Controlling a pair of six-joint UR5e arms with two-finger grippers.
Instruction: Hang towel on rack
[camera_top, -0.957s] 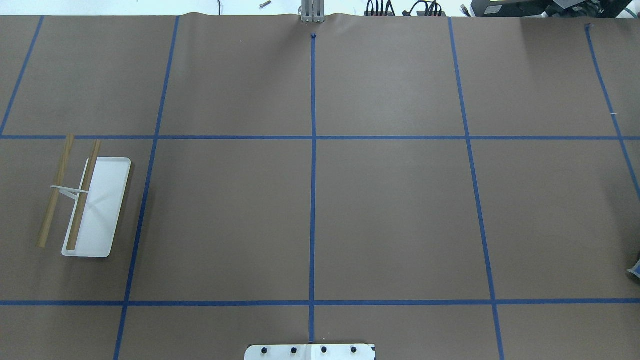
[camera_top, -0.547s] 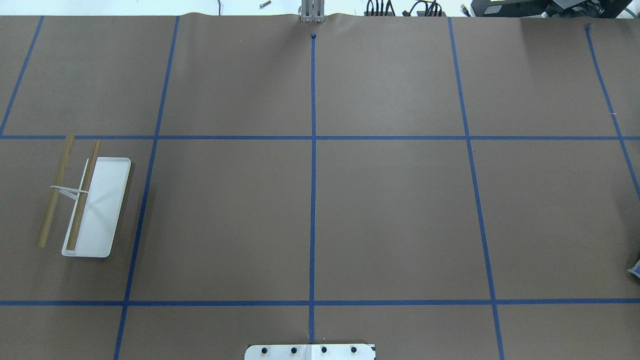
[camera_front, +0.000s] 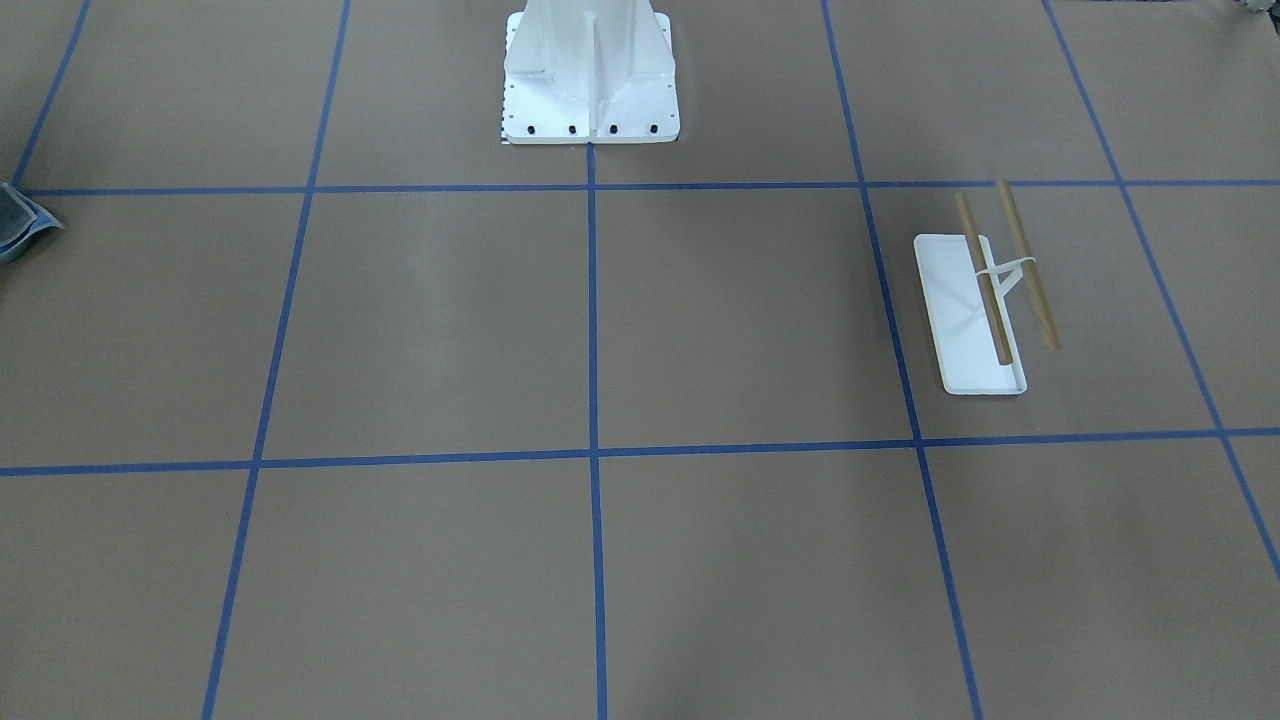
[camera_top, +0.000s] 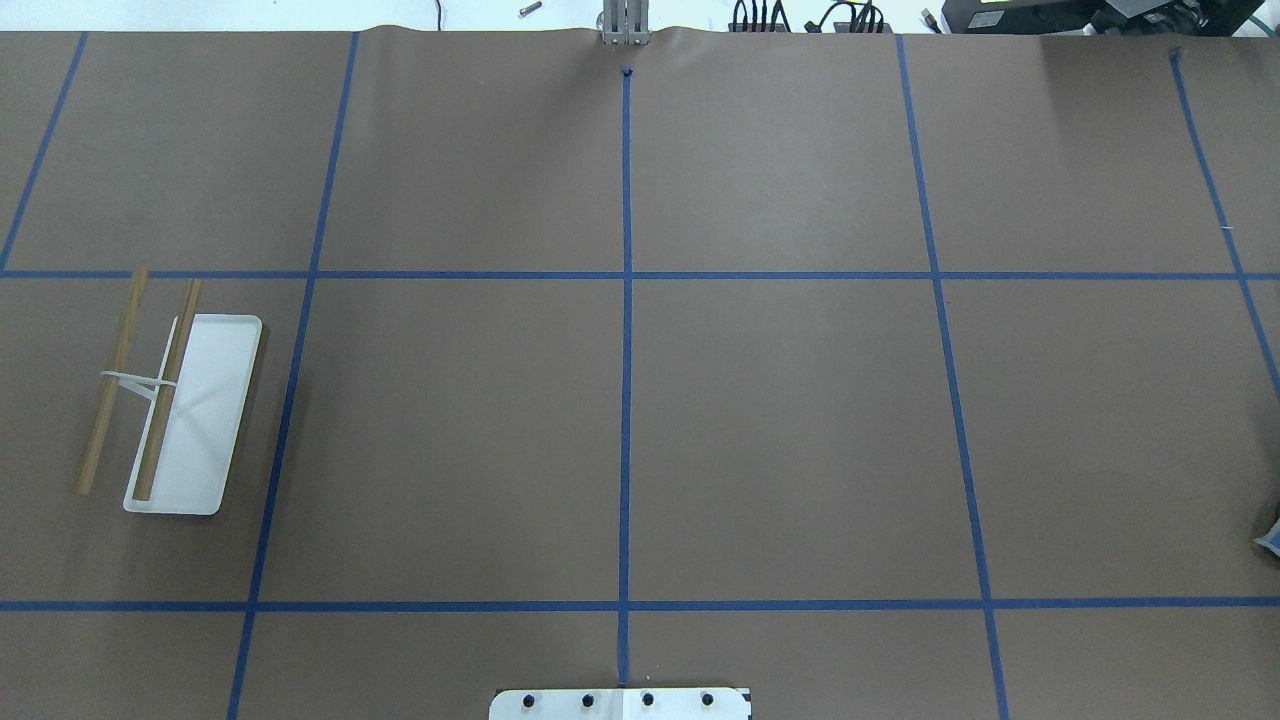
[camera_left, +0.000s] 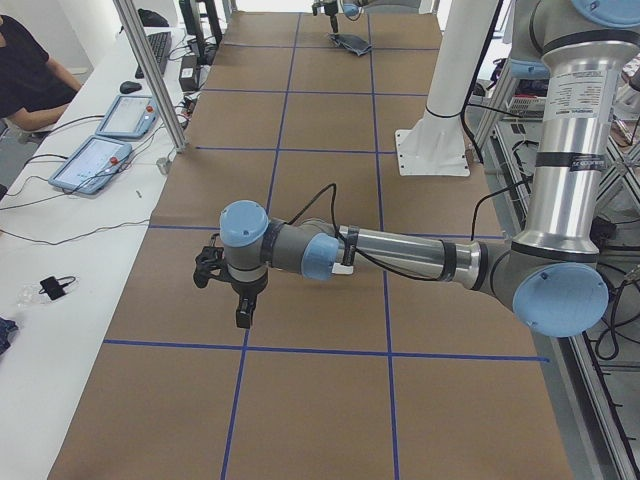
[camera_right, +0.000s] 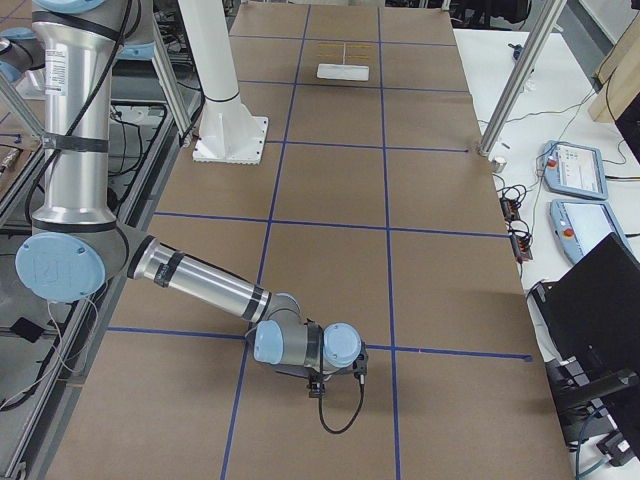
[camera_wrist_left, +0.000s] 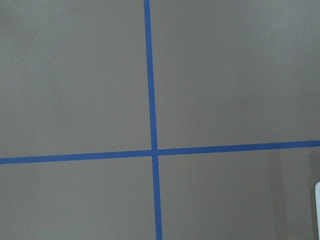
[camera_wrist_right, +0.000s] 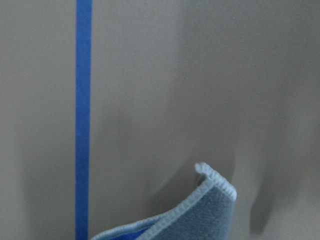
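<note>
The towel (camera_wrist_right: 200, 215) lies on the tabletop (camera_top: 780, 430) close by the right fingers (camera_right: 316, 386), one trimmed corner curling up and a strip of blue inner side showing; whether those fingers are spread or closed cannot be told. The left fingers (camera_left: 243, 312) hang above the tabletop, their spread equally unclear; the rack (camera_top: 170, 400) stands upright towards their end, both dowel bars bare, well apart from the towel.

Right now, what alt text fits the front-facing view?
A rack with two wooden bars stands at the view's right on a brown, blue-taped table; a towel pokes in at the left edge, a white pedestal at top centre.
</note>
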